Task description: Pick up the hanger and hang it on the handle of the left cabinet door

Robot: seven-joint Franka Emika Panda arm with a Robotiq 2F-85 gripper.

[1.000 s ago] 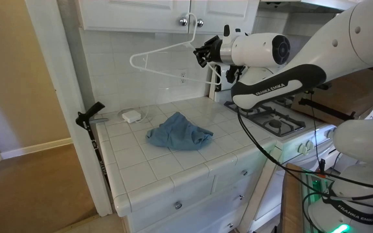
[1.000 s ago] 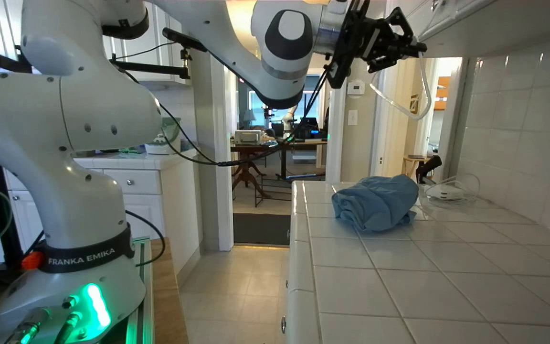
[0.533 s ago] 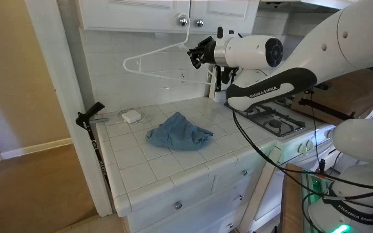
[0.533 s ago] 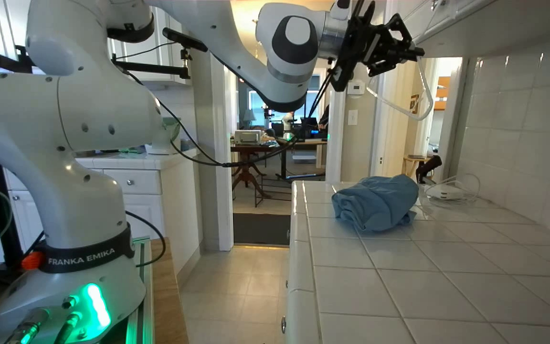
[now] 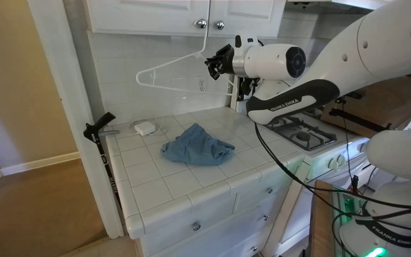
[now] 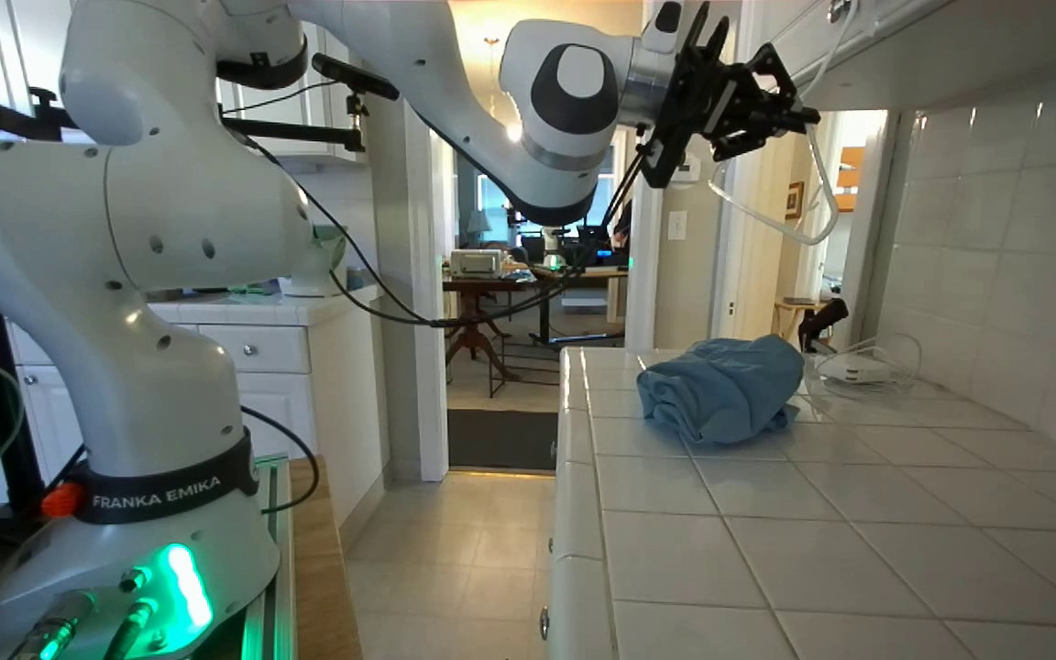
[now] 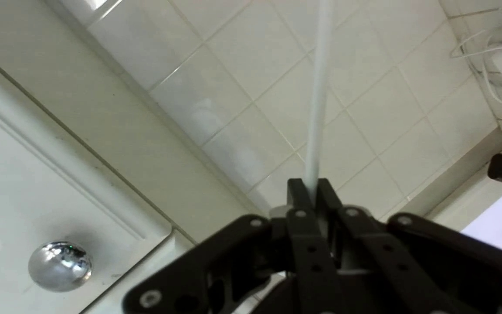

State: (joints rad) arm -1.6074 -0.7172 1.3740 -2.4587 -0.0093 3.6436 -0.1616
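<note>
While the gripper [image 7: 312, 185], jaws closed around the hanger [image 5: 177, 60], holds its body below the knob [image 5: 201, 23] of the left cabinet door [image 5: 148, 18], ease straight down until the hook [image 5: 205, 35], perhaps behind that knob's head but hard to see, bears the weight, and only then release.

In an exterior view, FRANKA EMIKA stands on the robot arm [image 5: 310, 96], right of centre, and again on a black collar [image 5: 387, 232] low on the arm, at lower right. PIKSTIK runs down a black stick [image 5: 104, 157], left of centre. In an exterior view, the same collar [image 6: 161, 492] reads FRANKA EMIKA at lower left.
</note>
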